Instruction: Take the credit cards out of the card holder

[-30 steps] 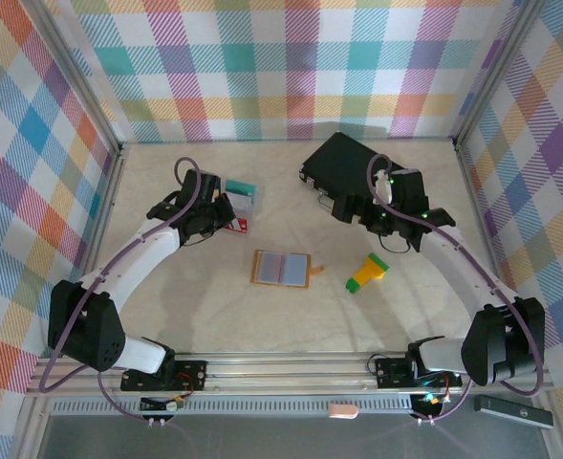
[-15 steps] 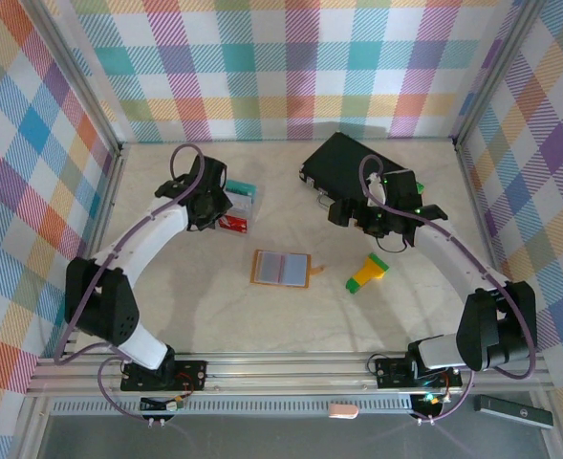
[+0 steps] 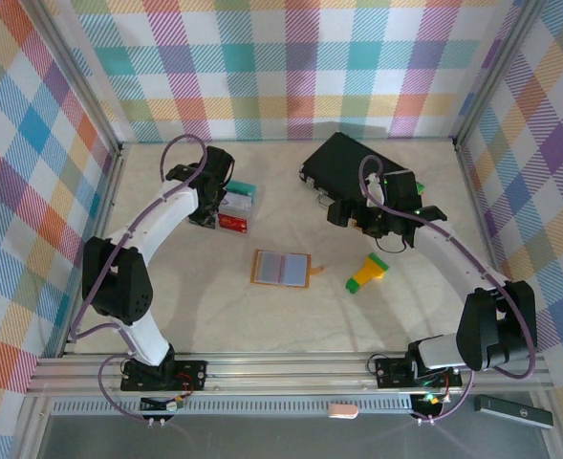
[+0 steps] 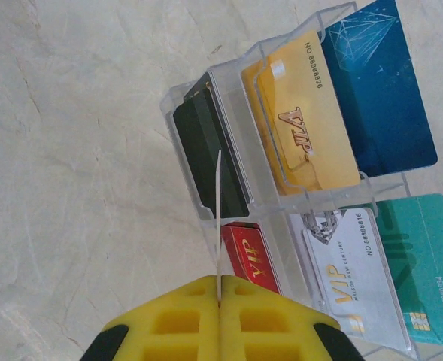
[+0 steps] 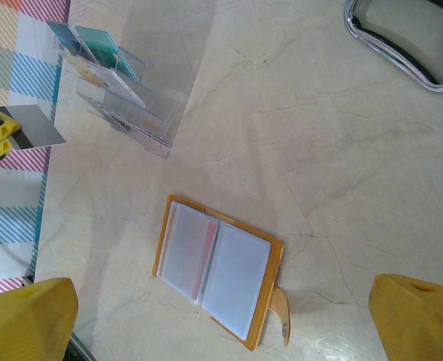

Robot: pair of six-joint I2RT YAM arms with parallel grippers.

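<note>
At the left, coloured cards [image 4: 311, 128] stand in a clear rack [image 5: 157, 124]. Above it the left hand [image 4: 219, 297] is clamped on a thin grey card [image 5: 37, 126]. The orange holder [image 3: 281, 268] lies open in the middle of the table [image 3: 214, 306], its grey-blue pockets facing up. To its right the right hand [image 5: 221, 293] hovers, spread wide and holding nothing.

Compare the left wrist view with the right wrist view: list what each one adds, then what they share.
Left wrist adds: the VIP lettering on the gold card and the red card. Right wrist adds: the open card holder and a metal handle. Shared: the clear rack, its teal card, and the thin card pinched in the shut left end effector.
</note>
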